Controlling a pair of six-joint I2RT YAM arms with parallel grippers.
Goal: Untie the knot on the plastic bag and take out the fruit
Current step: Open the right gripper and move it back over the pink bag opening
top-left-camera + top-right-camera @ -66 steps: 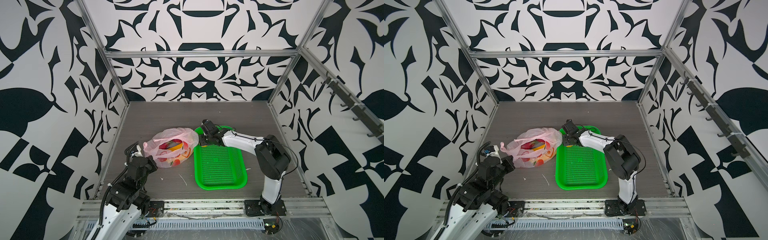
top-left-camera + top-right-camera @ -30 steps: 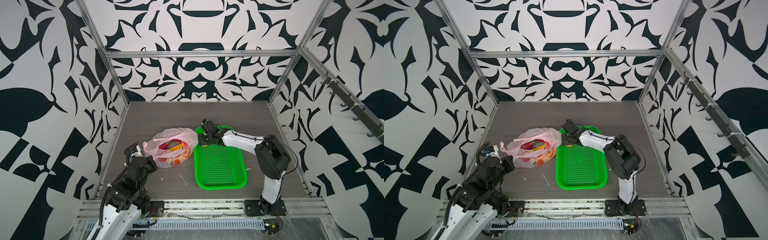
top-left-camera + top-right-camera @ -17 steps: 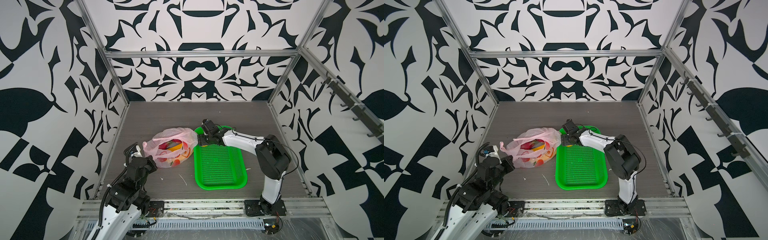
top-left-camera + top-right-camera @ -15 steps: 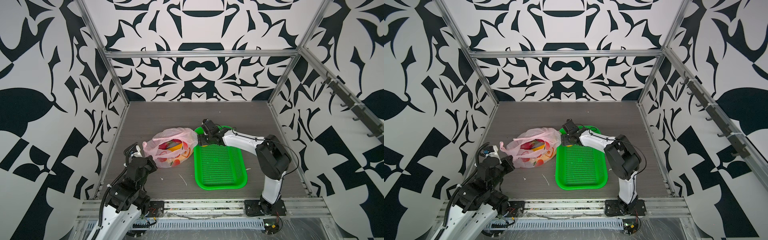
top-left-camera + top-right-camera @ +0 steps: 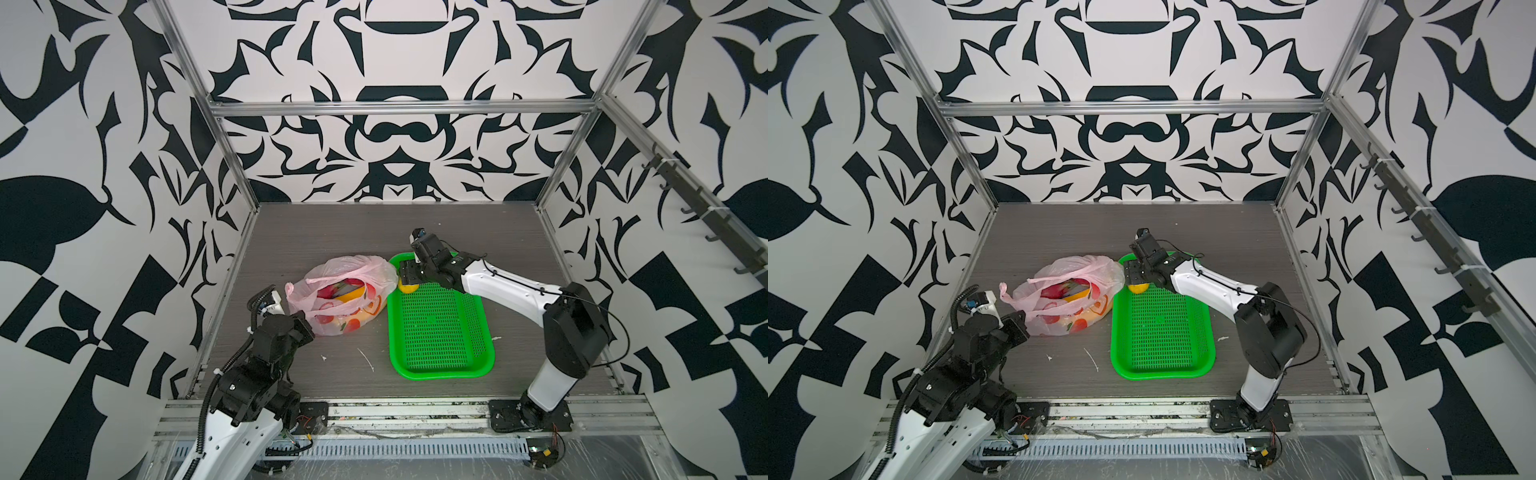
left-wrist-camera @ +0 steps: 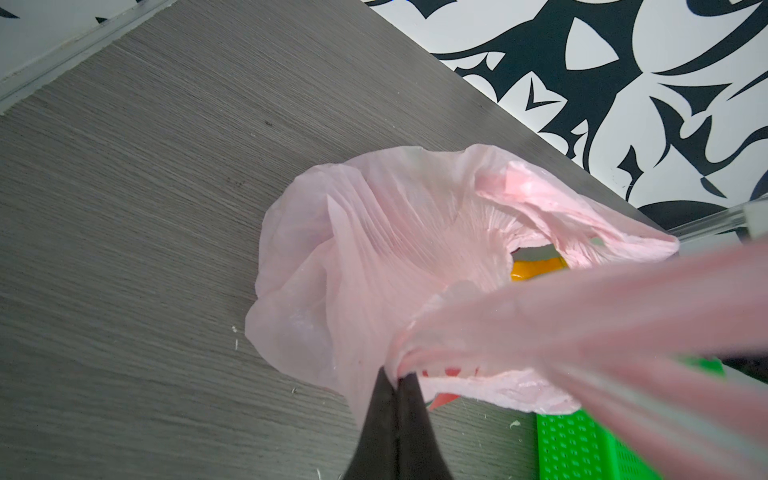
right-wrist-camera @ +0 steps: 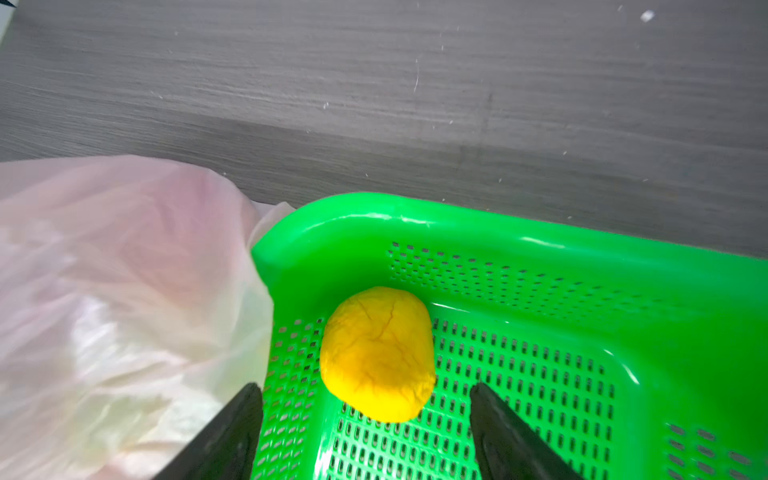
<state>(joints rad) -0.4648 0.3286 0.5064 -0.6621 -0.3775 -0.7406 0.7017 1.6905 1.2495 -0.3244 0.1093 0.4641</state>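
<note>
Right gripper: the right gripper (image 7: 363,390) is hanging low over the far corner of the green basket (image 7: 415,220), its jaws standing wide apart and gripping nothing.
Small yellow fruit: the small yellow fruit (image 7: 376,353) is lying on the basket floor between the two fingers, clear of both as far as the wrist view is showing.
Left gripper: the left gripper (image 6: 399,378) is pinching a gathered fold of the plastic bag (image 6: 353,249), its jaws pressed together on it and pulling one handle strip taut.
Bag: it is lying on its side just left of the basket and touching its rim, the mouth gaping towards the cameras.
Knot: no tight twist is showing, so the knot is looking undone.
Fruit inside: red and yellow fruit (image 5: 340,291) is showing through the open mouth.
Step in hand: one piece is sitting in the basket, so the emptying is looking freshly begun.
Next move: the right arm is needing to lift clear and reach into the mouth while the left is holding the film open; thin plastic is likely to snag.
Surface: the grey wood-grain table (image 5: 332,232) is carrying a few white scraps (image 5: 365,358).
Room: black-and-white patterned walls (image 5: 395,145) on an aluminium frame (image 5: 399,107) are enclosing the cell.
</note>
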